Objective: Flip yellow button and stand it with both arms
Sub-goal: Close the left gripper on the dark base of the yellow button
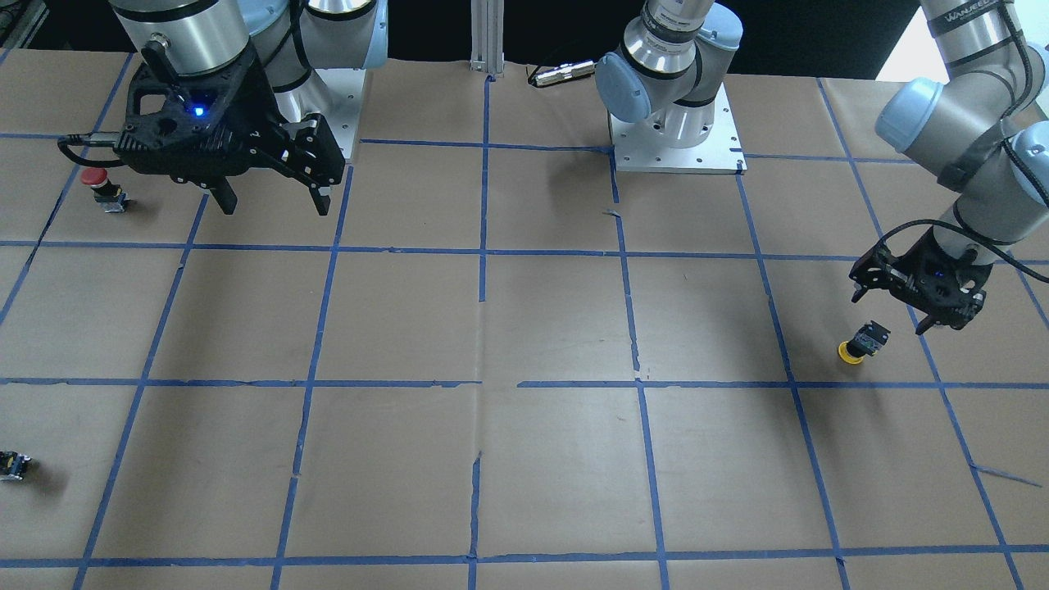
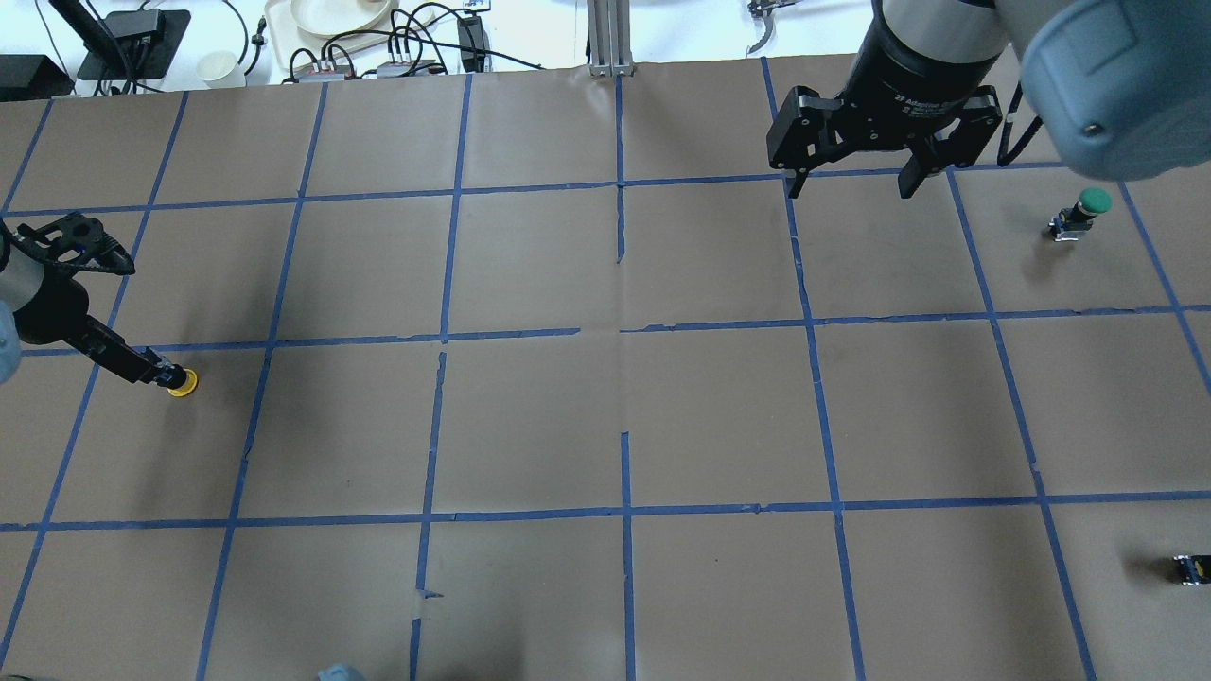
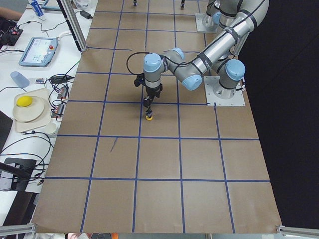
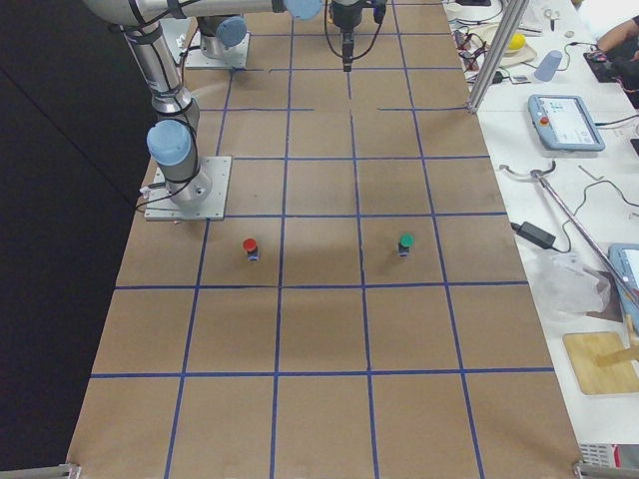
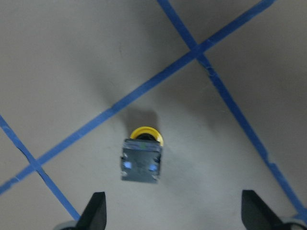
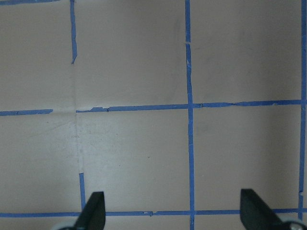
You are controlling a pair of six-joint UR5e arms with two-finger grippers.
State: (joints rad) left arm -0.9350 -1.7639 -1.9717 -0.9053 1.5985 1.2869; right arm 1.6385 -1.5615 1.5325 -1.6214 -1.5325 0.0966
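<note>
The yellow button (image 1: 860, 342) rests on its yellow cap with its black-grey body pointing up, near the table's left end. It also shows in the overhead view (image 2: 182, 381) and the left wrist view (image 5: 141, 160). My left gripper (image 1: 887, 313) hovers just above it, open. Its fingertips (image 5: 96, 211) sit wide apart above the button without touching it. My right gripper (image 1: 274, 205) is open and empty, high above the table's right half. It sees only taped paper (image 6: 187, 105).
A red-capped button (image 1: 102, 187) and a green-capped button (image 2: 1083, 210) stand at the right end. The red-capped button's dark body (image 2: 1190, 567) lies near the right front edge. Brown paper with blue tape grid (image 2: 621, 326) covers the table. Cables and dishes (image 2: 331, 19) lie beyond the far edge.
</note>
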